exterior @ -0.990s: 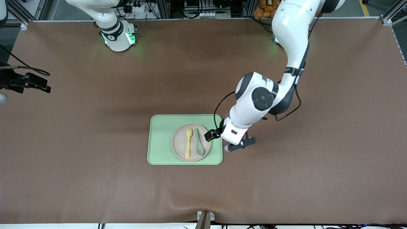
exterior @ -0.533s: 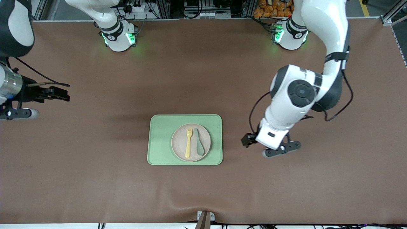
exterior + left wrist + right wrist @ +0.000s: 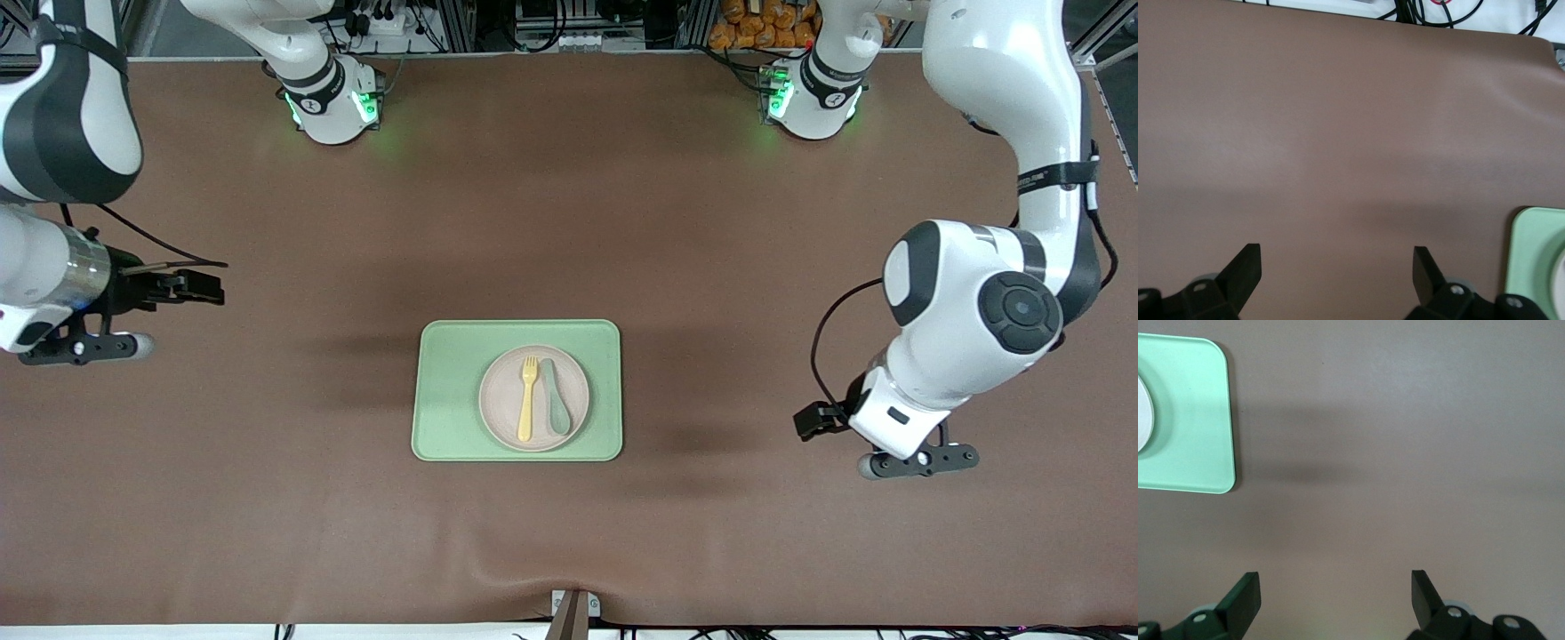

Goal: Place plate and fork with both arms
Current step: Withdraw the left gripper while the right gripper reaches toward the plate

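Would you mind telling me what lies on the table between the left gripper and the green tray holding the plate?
Nothing: the front view shows only bare brown table between the open left gripper and the green tray, where the plate sits.

Light green tray (image 3: 444, 400) at frame centre on brown table (image 3: 569, 222); grey-green spoon (image 3: 557, 402) centre-frame.

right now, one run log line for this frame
plate on tray | fork on plate | left gripper open, over table | right gripper open, over table

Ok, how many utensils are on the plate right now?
2: the fork and a grey-green spoon lie side by side on the plate, spoon toward the left arm's end. None looks hidden.
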You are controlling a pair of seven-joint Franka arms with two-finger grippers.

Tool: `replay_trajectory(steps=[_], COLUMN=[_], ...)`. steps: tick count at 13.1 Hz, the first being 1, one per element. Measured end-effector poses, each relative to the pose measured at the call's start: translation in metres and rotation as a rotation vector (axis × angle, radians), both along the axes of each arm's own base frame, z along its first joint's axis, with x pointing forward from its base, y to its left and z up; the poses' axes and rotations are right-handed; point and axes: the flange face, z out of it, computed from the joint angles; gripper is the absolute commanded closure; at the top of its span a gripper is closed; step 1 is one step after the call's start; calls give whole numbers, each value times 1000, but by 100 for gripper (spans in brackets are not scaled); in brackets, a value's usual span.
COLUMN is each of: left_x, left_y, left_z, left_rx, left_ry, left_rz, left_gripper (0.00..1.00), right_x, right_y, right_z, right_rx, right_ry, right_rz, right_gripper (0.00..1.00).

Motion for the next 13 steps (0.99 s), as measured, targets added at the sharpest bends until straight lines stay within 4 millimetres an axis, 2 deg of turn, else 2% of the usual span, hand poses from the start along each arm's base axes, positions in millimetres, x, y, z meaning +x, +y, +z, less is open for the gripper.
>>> replay_trajectory(steps=[2,3,5,7,10,13], left_x=[5,5,0,-15,-51,-81], left_y=[29,42,54,56,51,52], left_z=[0,0,9,38,99,140], left_rx=[10,3,-31,-36,-32,-19], left_ry=[2,17,59,96,155,184], left_rz=[-40,-43,-51,-64,-53,-53], left_gripper=[0,0,0,0,0,0], right_x=[10,16,27,32,41,38], right_y=[20,35,74,105,142,208], right_z=[-26,-42,-67,-93,-128,-164], right_rx=[4,9,36,85,128,115], right_ry=[16,9,-16,-13,-48,-95], right_rz=[52,76,120,136,101,64], right_gripper=[0,0,0,0,0,0])
